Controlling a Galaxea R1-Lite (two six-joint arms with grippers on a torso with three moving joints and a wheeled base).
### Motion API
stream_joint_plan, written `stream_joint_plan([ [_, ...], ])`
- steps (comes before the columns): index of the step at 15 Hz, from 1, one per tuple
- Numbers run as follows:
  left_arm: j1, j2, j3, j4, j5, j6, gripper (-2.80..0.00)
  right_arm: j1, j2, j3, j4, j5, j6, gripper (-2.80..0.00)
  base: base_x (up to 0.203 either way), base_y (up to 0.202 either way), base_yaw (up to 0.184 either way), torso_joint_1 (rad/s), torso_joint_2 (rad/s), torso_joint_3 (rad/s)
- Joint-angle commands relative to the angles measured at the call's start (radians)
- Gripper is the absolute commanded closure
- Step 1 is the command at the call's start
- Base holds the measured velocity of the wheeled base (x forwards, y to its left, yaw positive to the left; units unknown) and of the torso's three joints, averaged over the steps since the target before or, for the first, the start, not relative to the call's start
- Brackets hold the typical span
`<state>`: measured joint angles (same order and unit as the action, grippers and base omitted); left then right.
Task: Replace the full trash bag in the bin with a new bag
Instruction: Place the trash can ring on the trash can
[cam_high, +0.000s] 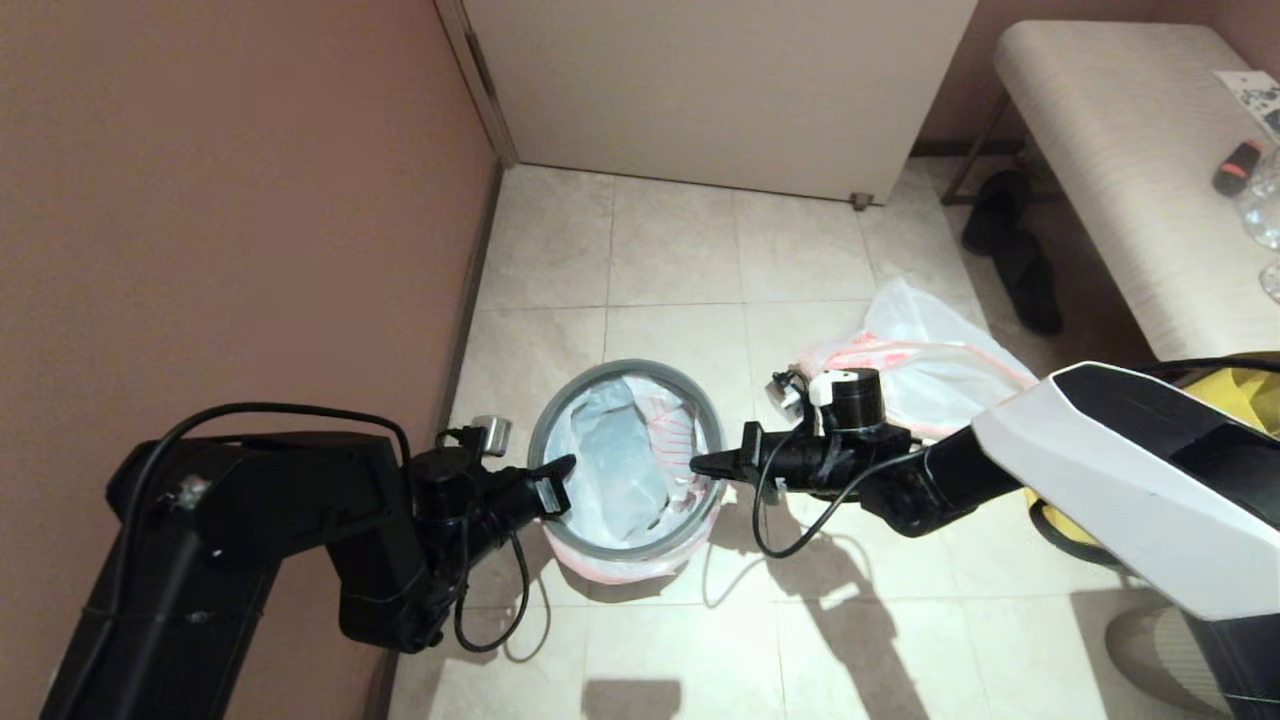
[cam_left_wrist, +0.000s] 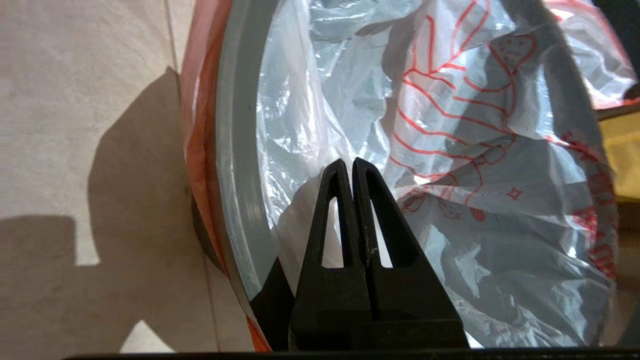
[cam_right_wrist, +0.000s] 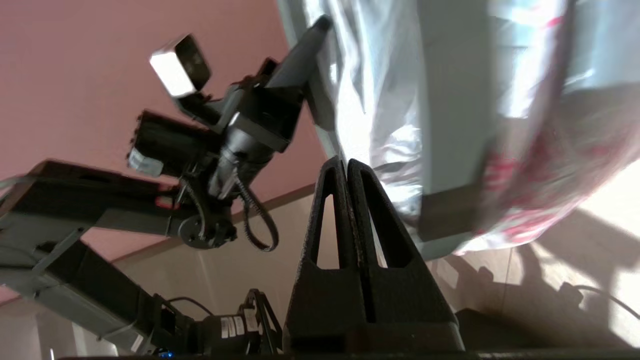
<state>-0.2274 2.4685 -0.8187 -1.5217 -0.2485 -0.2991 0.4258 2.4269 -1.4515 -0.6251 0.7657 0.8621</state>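
New bag (cam_high: 632, 462) is lining the bin (cam_high: 541, 424), hem folded over grey rim. Left gripper (cam_high: 566, 468) & right gripper (cam_high: 700, 464) are hovering at opposite rim edges w/ fingers pressed together, gripping nothing. Full trash bag (cam_high: 930, 362) is lying on floor just behind right gripper.
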Motion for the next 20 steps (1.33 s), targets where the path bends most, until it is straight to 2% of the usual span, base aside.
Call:
stream_joint_plan([
  [1,-0.001,-0.002,0.000,-0.048,-0.002,-0.003,0.00,-0.002,0.042,-0.061,0.066,0.004,0.004,0.00,0.000,0.000,0.000,0.000,0.00,0.000],
  [2,-0.001,-0.002,-0.001,-0.048,-0.002,-0.009,0.00,-0.005,0.054,-0.107,0.133,-0.004,0.003,0.00,0.000,0.000,0.000,0.000,0.00,0.000],
  [3,0.000,-0.002,-0.002,-0.048,-0.003,-0.018,0.00,-0.013,0.074,-0.153,0.194,-0.045,0.002,0.00,0.000,0.000,0.000,0.000,0.00,0.000],
  [4,0.000,-0.002,-0.002,-0.048,-0.003,-0.020,0.00,-0.016,0.088,-0.163,0.205,-0.090,0.001,0.00,0.000,0.000,0.000,0.000,0.00,0.000],
  [7,0.000,0.000,-0.002,-0.048,-0.003,-0.020,0.00,-0.014,0.128,-0.190,0.206,-0.122,-0.006,0.00,0.000,0.000,0.000,0.000,0.00,0.000],
  [16,0.002,0.090,-0.053,-0.048,-0.003,-0.008,0.00,-0.013,0.133,-0.181,0.209,-0.126,-0.032,0.00,0.000,0.000,0.000,0.000,0.00,0.000],
  [20,0.000,0.075,-0.052,-0.048,-0.002,-0.008,0.00,-0.013,0.107,-0.163,0.206,-0.125,-0.040,0.00,0.000,0.000,0.000,0.000,0.00,0.000],
])
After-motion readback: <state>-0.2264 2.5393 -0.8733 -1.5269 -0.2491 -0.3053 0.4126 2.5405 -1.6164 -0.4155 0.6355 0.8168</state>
